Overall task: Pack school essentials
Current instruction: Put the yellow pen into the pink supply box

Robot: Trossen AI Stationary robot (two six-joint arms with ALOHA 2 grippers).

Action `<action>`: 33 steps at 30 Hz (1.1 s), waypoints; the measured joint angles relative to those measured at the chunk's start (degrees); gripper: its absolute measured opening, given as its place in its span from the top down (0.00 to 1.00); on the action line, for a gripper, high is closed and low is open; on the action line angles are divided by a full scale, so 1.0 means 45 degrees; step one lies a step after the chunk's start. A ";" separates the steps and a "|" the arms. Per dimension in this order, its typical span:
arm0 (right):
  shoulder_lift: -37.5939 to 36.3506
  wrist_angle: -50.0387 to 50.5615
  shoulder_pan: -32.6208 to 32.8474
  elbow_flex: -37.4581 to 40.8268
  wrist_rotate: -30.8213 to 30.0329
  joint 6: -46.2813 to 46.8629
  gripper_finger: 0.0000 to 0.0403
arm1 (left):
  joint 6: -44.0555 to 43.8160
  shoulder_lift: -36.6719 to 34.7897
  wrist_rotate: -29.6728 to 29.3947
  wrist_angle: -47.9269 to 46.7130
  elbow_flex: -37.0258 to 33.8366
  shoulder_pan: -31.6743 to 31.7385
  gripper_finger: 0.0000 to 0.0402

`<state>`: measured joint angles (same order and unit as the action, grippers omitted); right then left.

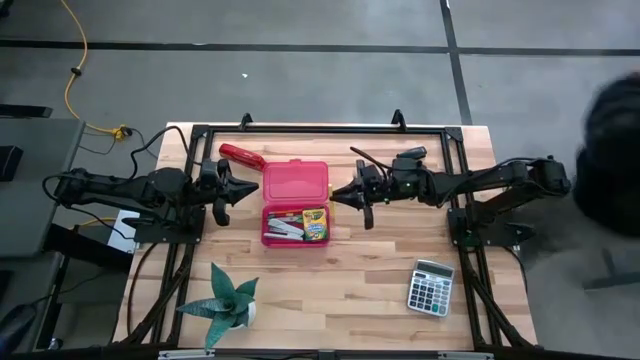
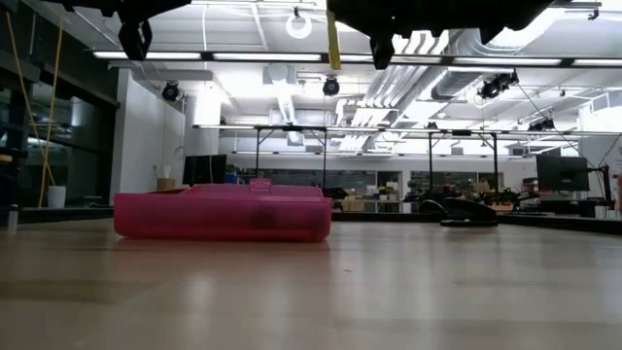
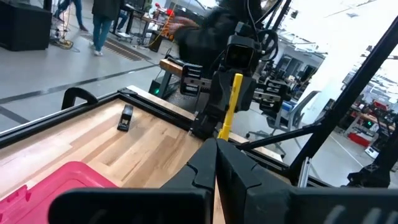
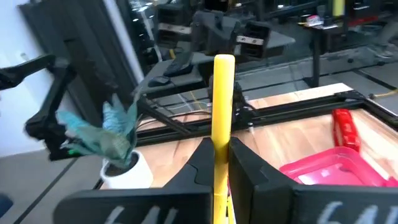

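1. The right pincer (image 4: 221,171) pinches a yellow pencil (image 4: 222,106), a thin plain stick with a blunt squared end.
2. In the right wrist view the pencil rises from between the pressed fingers and stands clear past their tips. In the low view its long axis hangs about upright (image 2: 333,44), high above the table (image 1: 350,285).
3. Seen from above, the right pincer (image 1: 352,196) hovers just to the right of the pink case (image 1: 295,182), off the table. The pencil shows as a small yellow stub at its tip in that view.
4. The left pincer (image 1: 226,192) hovers just to the left of the case, its fingers (image 3: 245,177) pressed together with nothing between them.
5. The pink case lies open near the middle of the table, its lid half towards the far edge and its tray half towards the near edge.
6. In the tray, a crayon box (image 1: 315,225) with a yellow and green front lies at the right side.
7. Beside it, at the left of the tray, lies a pale grey item (image 1: 284,231); what it is I cannot tell.
8. A red tool (image 1: 241,156) lies just beyond the case's far left corner.
9. A calculator (image 1: 431,287) lies well to the right of the case, near the table's front edge.
10. A green spiky plant (image 1: 224,303) stands in a white pot, in front of the case and to the left.
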<state>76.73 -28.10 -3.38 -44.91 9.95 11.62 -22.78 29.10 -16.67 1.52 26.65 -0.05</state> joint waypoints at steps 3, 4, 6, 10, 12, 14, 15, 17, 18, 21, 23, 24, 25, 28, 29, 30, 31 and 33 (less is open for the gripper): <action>0.0123 0.0517 0.0015 -0.0264 -0.0728 0.0670 1.00 | 0.0004 0.0000 0.0000 0.0000 0.0000 0.0004 1.00; 0.0298 0.1147 0.0015 -0.0633 -0.0947 0.0755 1.00 | 0.0004 0.0000 0.0000 0.0000 0.0000 0.0002 1.00; 0.0894 0.2802 0.0022 -0.1668 -0.1081 0.0268 1.00 | 0.0004 0.0000 0.0000 0.0000 0.0000 0.0004 1.00; 0.2848 0.5888 0.0058 -0.4399 -0.1092 -0.1381 1.00 | 0.0101 -0.0005 -0.0022 0.0000 0.0000 0.0004 1.00; 0.4028 0.7262 0.0063 -0.5688 -0.1146 -0.2082 1.00 | 0.0101 0.0000 -0.0061 -0.0005 0.0000 0.0004 1.00; 0.5203 0.8588 0.0058 -0.6947 -0.1486 -0.2989 1.00 | 0.0101 -0.0002 -0.0082 -0.0005 0.0000 0.0004 1.00; 0.5748 0.9084 0.0058 -0.7500 -0.1553 -0.3524 1.00 | 0.0101 0.0000 -0.0097 -0.0005 0.0000 0.0004 1.00; 0.6783 1.0135 0.0055 -0.8696 -0.1858 -0.4590 1.00 | 0.0101 -0.0005 -0.0101 -0.0005 0.0000 0.0004 1.00; 0.7266 1.0508 0.0049 -0.9238 -0.1925 -0.4989 1.00 | 0.0106 0.0000 -0.0102 -0.0005 0.0000 0.0004 1.00; 0.8539 1.1752 0.0045 -1.0660 -0.2122 -0.5851 1.00 | 0.0106 0.0000 -0.0102 -0.0005 0.0000 0.0004 1.00; 0.9168 1.2277 0.0010 -1.1438 -0.2117 -0.6039 1.00 | 0.0206 -0.0003 -0.0103 -0.0009 0.0000 0.0001 1.00; 0.9472 1.2486 0.0005 -1.1818 -0.2117 -0.6033 1.00 | 0.0261 -0.0005 -0.0107 -0.0005 0.0000 0.0000 1.00; 0.9702 1.2574 0.0001 -1.2101 -0.2120 -0.6042 1.00 | 0.0337 0.0000 -0.0108 -0.0005 0.0000 0.0004 1.00; 1.0285 1.2744 -0.0005 -1.2667 -0.2217 -0.6366 1.00 | 0.0426 0.0000 -0.0175 -0.0005 0.0000 -0.0001 1.00; 1.0439 1.2783 -0.0005 -1.2804 -0.2214 -0.6372 1.00 | 0.0431 0.0000 -0.0204 -0.0005 0.0000 -0.0001 1.00; 1.0543 1.2879 -0.0005 -1.2917 -0.2203 -0.6361 1.00 | 0.0431 -0.0002 -0.0209 -0.0005 0.0000 -0.0001 1.00; 1.0604 1.2983 -0.0005 -1.2969 -0.2176 -0.6334 1.00 | 0.0431 -0.0004 -0.0221 -0.0005 0.0000 -0.0001 1.00; 1.0666 1.3061 -0.0005 -1.3022 -0.2122 -0.6321 1.00 | 0.0431 0.0000 -0.0236 -0.0005 0.0000 -0.0001 1.00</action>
<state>124.72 30.68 -3.40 -103.50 0.40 -16.82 -20.84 29.10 -17.73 1.50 26.65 -0.05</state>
